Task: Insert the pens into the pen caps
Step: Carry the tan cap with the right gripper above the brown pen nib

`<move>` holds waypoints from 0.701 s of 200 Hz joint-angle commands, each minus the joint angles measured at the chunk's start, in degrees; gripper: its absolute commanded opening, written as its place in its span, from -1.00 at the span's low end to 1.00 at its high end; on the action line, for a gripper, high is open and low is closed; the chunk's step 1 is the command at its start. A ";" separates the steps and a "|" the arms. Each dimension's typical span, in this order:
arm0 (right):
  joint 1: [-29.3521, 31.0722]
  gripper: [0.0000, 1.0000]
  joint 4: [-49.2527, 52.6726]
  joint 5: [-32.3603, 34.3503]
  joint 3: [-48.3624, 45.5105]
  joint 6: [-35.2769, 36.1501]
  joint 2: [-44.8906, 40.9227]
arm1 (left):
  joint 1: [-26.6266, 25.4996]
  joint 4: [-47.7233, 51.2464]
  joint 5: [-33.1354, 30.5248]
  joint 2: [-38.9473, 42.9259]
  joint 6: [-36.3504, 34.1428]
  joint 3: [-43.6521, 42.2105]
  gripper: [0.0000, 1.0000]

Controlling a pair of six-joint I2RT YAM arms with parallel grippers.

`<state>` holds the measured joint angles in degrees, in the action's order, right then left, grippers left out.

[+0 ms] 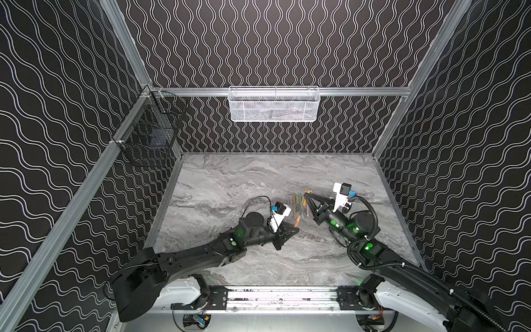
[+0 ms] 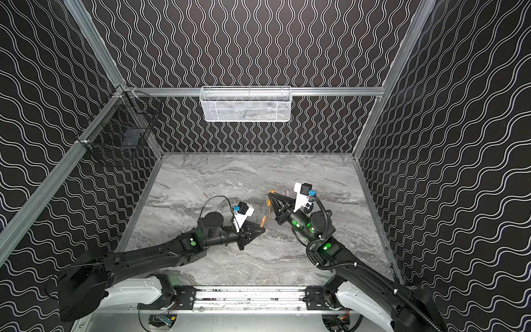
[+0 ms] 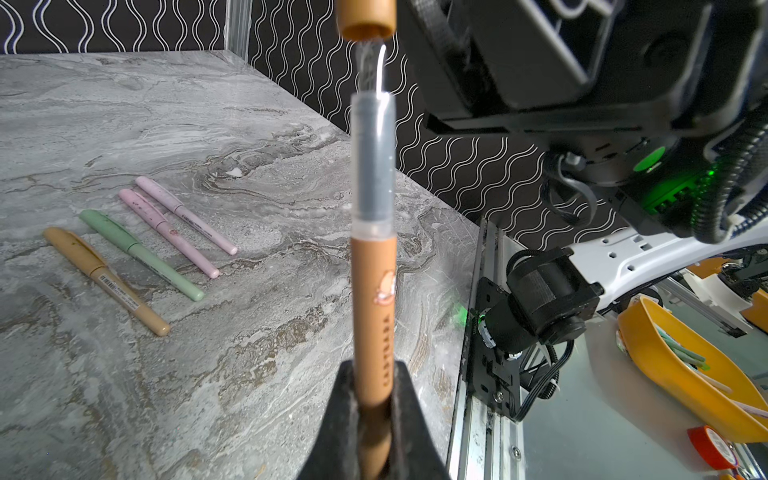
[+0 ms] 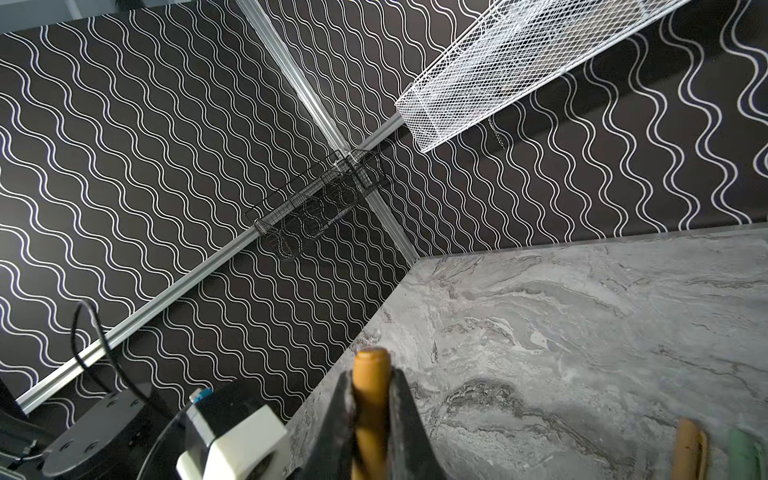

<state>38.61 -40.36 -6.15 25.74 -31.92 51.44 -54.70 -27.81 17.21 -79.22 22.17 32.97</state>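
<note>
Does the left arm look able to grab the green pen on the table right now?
Probably not: the left hand is shut on a tan pen, though the green pen lies uncovered.

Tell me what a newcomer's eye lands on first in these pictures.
First comes the tan pen clamped in the left gripper over the middle of the table, its bare tip aimed at the mouth of the matching cap. The right gripper is holding that cap. Next are the four capped pens lying in a neat row on the marble table close by: one tan, one green, two pink.
</note>
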 commanded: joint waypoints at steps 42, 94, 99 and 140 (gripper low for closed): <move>0.56 -0.96 -0.95 -0.61 0.23 -0.24 -0.01 | -0.06 -0.59 -0.42 0.13 -0.81 0.51 -1.00; 1.12 -0.96 -0.37 -0.64 0.10 0.07 0.02 | -0.07 -0.49 -0.69 0.98 -0.64 0.69 -1.00; 1.12 -0.96 -0.27 -0.59 0.10 0.15 0.01 | -0.06 -0.55 -0.67 1.07 -0.52 0.66 -1.00; 1.36 -0.96 -0.08 -0.61 -0.16 0.24 -0.16 | -0.06 -0.31 -1.27 1.48 -0.55 0.70 -1.00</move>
<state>39.70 -40.18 -6.76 25.67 -31.90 51.44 -54.70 -27.27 16.64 -77.95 22.15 32.99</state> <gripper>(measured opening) 0.130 0.103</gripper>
